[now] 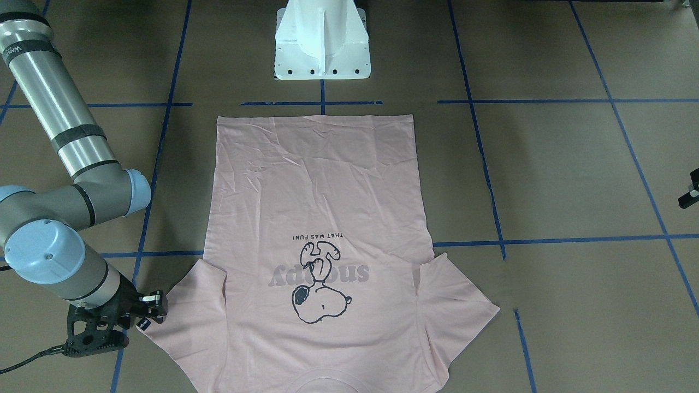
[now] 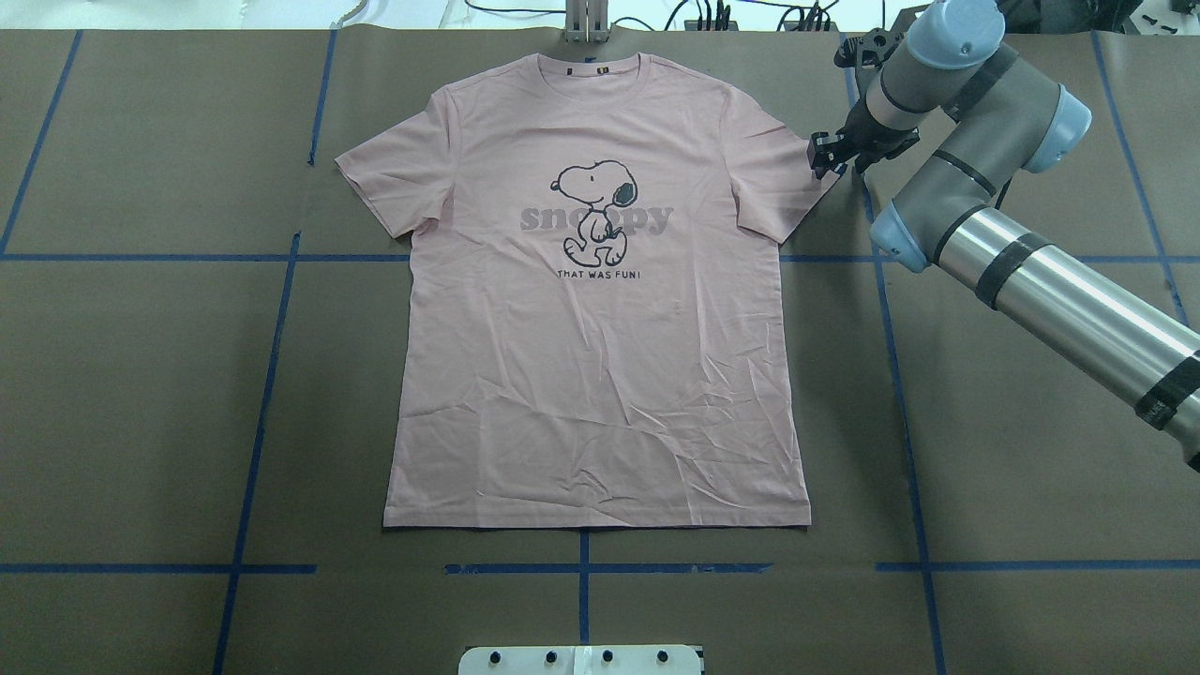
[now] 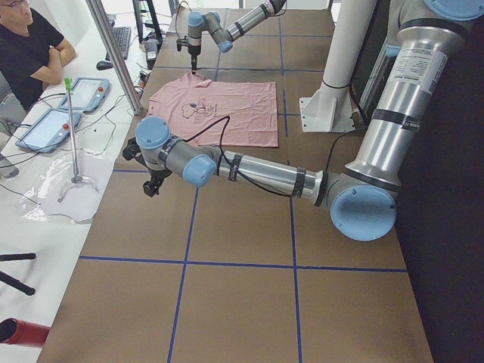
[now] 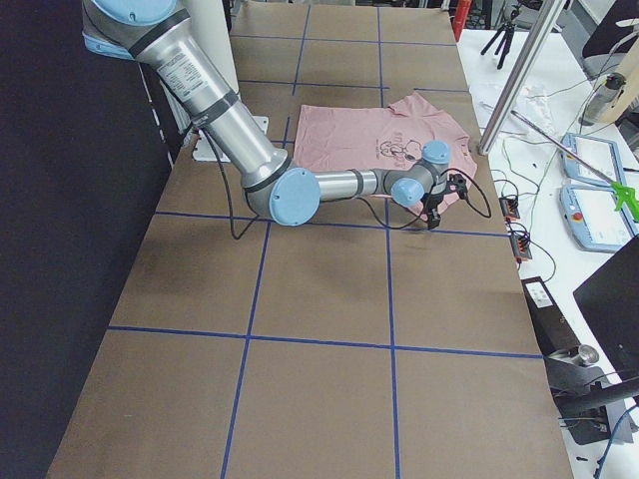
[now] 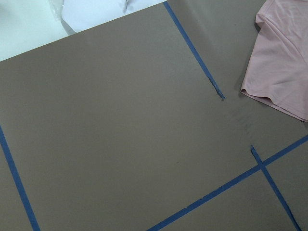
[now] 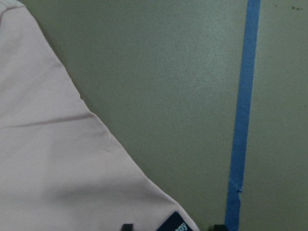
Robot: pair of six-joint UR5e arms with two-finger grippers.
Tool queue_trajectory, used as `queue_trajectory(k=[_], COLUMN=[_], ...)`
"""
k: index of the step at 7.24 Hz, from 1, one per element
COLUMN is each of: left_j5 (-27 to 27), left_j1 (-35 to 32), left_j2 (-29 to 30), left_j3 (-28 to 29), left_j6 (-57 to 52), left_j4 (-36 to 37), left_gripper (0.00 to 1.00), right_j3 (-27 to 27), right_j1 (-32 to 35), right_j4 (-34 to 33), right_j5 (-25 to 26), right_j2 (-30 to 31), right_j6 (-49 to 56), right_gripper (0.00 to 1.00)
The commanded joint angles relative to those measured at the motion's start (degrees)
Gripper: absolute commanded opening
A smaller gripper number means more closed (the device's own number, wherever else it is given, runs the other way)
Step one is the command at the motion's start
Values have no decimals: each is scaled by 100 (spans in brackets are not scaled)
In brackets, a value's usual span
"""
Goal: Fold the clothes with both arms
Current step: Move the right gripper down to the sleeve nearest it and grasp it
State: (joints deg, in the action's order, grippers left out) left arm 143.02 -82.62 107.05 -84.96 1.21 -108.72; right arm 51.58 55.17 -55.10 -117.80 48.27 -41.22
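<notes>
The clothes are one pale pink T-shirt [image 2: 600,375] lying flat and face up on the brown table, with its collar away from the robot. My right gripper [image 2: 825,157] sits low at the tip of the shirt's right-hand sleeve in the overhead view. It is open. In the right wrist view its fingertips [image 6: 126,226] stand apart on either side of the sleeve corner with the black tag [image 6: 175,224]. My left gripper [image 3: 151,184] hangs over bare table well to the side of the other sleeve [image 5: 284,62]. I cannot tell whether it is open or shut.
The white pedestal base [image 1: 322,43] stands just behind the shirt's hem. Blue tape lines [image 2: 272,356] cross the brown paper. Beyond the table's far edge, a side bench holds tablets [image 3: 53,125] and a metal stand [image 3: 76,151], and a person [image 3: 30,45] sits there.
</notes>
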Motion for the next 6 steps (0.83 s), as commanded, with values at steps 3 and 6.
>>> queue_trajectory(k=[3, 6], left_j5=[6, -3], left_j1=[0, 0], left_j2=[0, -9], left_j3=[-3, 5], left_j6=[11, 2], left_j4=[0, 0], left_gripper=[100, 100], right_j3=[1, 526], right_j1=[-7, 2], right_j4=[-9, -9], right_j5=[2, -94], right_j2=[-168, -300], right_j6=[9, -18], right_gripper=[0, 0])
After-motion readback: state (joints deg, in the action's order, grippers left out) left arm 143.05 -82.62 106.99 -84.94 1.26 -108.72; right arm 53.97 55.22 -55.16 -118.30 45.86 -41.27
